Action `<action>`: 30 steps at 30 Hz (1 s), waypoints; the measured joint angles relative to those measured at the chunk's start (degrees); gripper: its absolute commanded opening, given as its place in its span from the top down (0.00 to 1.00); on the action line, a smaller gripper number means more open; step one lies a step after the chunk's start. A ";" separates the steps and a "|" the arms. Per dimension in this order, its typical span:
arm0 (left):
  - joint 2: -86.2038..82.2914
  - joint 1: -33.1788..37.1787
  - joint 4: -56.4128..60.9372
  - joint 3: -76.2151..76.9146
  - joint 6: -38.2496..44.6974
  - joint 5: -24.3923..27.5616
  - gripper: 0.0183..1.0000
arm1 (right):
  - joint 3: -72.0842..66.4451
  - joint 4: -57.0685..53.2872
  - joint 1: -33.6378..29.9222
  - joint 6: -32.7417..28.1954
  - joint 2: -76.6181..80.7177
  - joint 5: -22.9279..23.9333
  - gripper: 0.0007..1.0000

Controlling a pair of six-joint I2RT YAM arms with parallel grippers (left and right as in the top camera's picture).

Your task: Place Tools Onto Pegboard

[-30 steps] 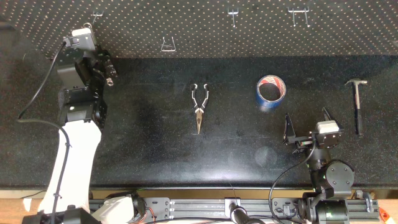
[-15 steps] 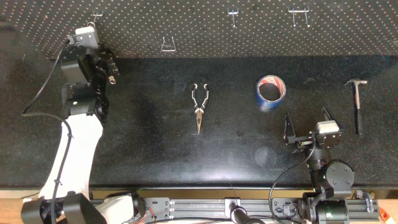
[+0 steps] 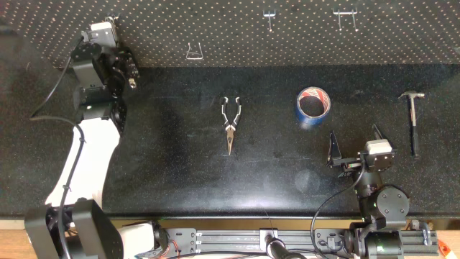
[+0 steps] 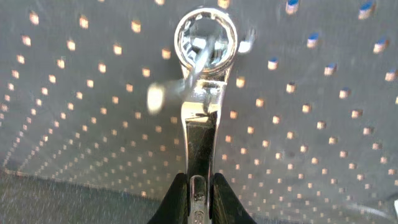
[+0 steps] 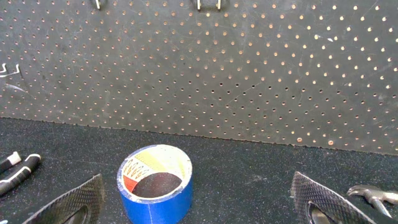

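My left gripper (image 4: 198, 186) is shut on the shank of a steel wrench (image 4: 200, 118), held upright against the pegboard (image 4: 311, 124). The wrench's ring end (image 4: 205, 38) sits over a metal hook; whether it hangs on the hook I cannot tell. From above, the left gripper (image 3: 128, 72) is at the pegboard's far left, below a hook (image 3: 111, 18). Pliers (image 3: 230, 122), a blue tape roll (image 3: 313, 106) and a hammer (image 3: 413, 122) lie on the black mat. My right gripper (image 3: 356, 150) stands open near the front right, in front of the tape roll (image 5: 155, 183).
More hooks stick out of the pegboard: a wire loop (image 3: 194, 52) and two hooks (image 3: 269, 18) (image 3: 346, 18) further right. In the right wrist view, plier handles (image 5: 15, 168) and the hammer head (image 5: 373, 195) flank the tape.
The left arm has moved up the picture toward the pegboard with the wrench in its gripper. The right arm and the tools on the mat have stayed put.
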 measured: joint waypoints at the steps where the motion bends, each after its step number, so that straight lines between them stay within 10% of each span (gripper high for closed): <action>1: 0.31 0.00 0.35 0.28 0.00 0.15 0.99 | 0.00 0.00 0.00 0.00 0.00 0.00 0.02; 3: 0.98 0.00 1.22 0.59 0.00 0.42 0.89 | 0.02 0.00 0.00 0.00 0.00 0.00 0.02; 9: 1.79 -0.02 1.14 0.63 0.50 0.81 0.00 | 0.00 0.00 -0.02 0.00 0.00 0.00 0.02; 30: -33.51 -0.07 -37.88 1.53 2.21 -0.02 0.00 | 0.00 0.00 0.00 0.00 0.00 0.00 0.02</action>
